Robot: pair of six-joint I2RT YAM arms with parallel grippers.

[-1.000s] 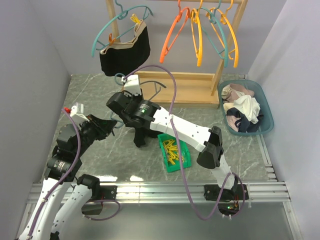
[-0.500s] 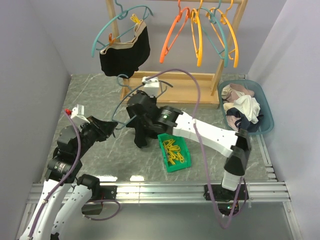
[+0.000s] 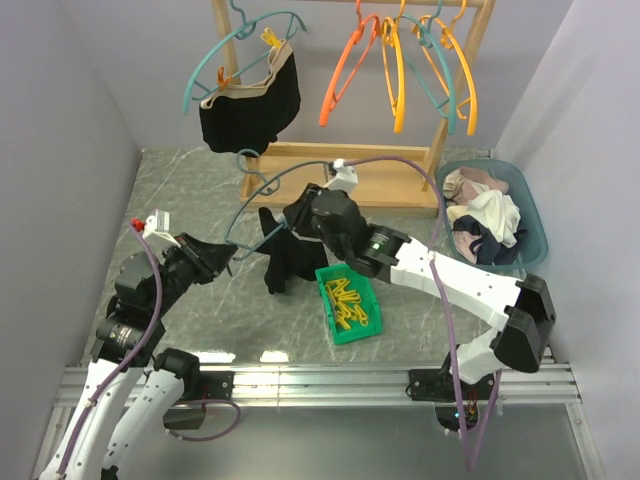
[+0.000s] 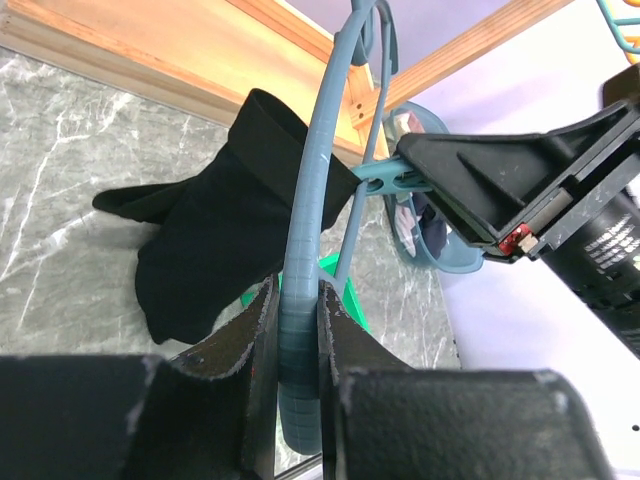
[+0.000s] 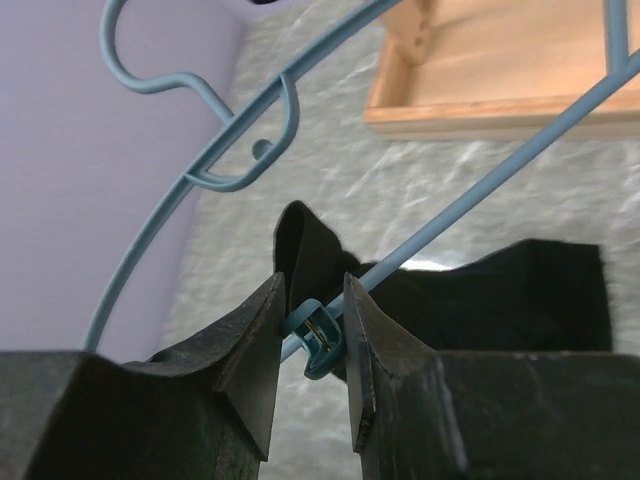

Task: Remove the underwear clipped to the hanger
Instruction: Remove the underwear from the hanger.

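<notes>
A blue-grey hanger (image 3: 262, 186) is held low over the table. My left gripper (image 3: 226, 256) is shut on one end of its arm, which shows between the jaws in the left wrist view (image 4: 298, 330). A black underwear (image 3: 285, 262) hangs from the hanger's lower bar down to the table; it also shows in the left wrist view (image 4: 215, 245). My right gripper (image 3: 300, 218) is closed on a blue clip (image 5: 318, 338) that grips the cloth's corner on the bar, one finger on each side. A second black underwear (image 3: 250, 108) hangs clipped to a teal hanger on the rack.
A green tray (image 3: 372, 318) of yellow pegs lies just right of the black cloth. A wooden rack (image 3: 360, 175) with orange, yellow and teal hangers stands behind. A teal basket (image 3: 535, 228) of clothes is at the right. Purple walls close in on both sides.
My right arm has swung its elbow out to the right and its gripper has moved right along the hanger onto the clip. The left gripper has kept its hold.
</notes>
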